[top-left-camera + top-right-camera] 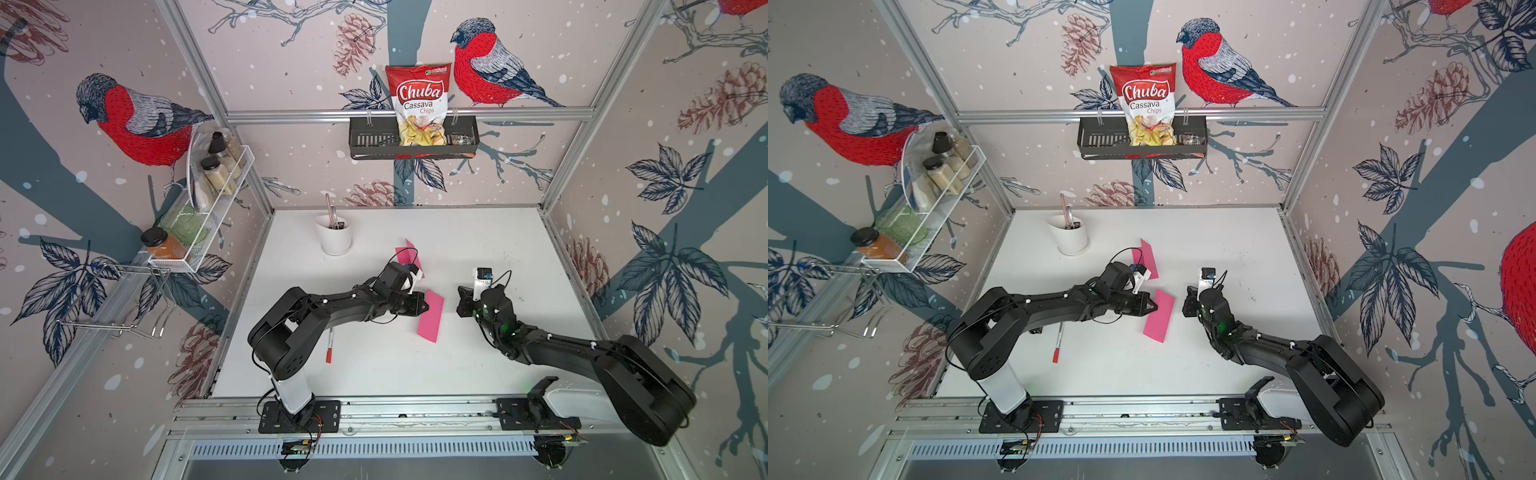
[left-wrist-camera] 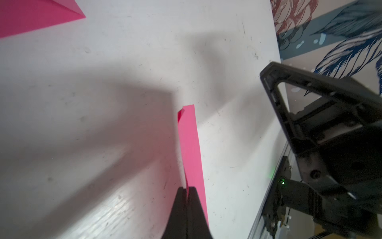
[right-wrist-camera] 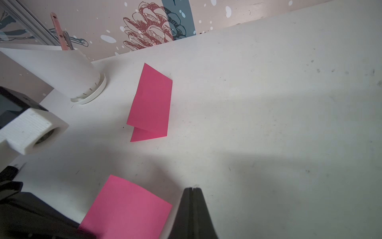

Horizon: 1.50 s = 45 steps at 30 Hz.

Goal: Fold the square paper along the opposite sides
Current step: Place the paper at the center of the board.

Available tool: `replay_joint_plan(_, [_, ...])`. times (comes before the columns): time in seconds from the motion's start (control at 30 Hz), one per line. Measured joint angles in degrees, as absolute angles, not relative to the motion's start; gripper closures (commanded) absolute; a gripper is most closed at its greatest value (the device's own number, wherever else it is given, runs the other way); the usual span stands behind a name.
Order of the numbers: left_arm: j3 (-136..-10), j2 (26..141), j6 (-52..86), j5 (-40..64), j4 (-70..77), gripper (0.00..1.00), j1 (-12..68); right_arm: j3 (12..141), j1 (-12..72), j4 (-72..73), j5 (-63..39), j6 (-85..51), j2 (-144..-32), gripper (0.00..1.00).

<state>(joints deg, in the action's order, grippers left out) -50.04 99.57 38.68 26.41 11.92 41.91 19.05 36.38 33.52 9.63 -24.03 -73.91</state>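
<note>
The folded pink paper [image 1: 431, 320] sits mid-bench [image 1: 478, 249], long axis running front to back, its near-left edge pinched in the closed left claw [image 2: 187, 188], while the right claw [image 3: 193, 188], closed and empty, waits just beside the opposite edge.

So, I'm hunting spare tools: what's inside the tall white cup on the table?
The tall white cup holds a pinkish flat handle sticking above the rim and a grey metal piece beside it. Their lower parts are hidden by the cup's wall, so the tools cannot be identified.
</note>
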Motion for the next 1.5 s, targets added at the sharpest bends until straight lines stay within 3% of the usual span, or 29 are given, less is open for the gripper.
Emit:
replay_joint_plan(0.2, [-43.4,99.59,52.9,20.53,25.17,1.0,43.13,21.15,35.18,30.65,3.53,-24.58,-77.28,0.96])
replay_joint_plan(0.47, [-41.15,100.99,60.03,15.86,30.57,1.0,45.76,23.99,35.24,28.45,-3.55,-24.56,-82.85,0.96])
replay_joint_plan(0.93, [-42.7,102.59,54.52,11.86,23.14,0.88,47.72,26.0,37.23,28.01,-6.24,-24.32,-86.52,0.96])
replay_joint_plan(1.5, [-42.26,100.47,49.52,9.98,19.4,0.64,48.9,28.56,38.04,26.74,-6.59,-23.94,-92.4,0.92])
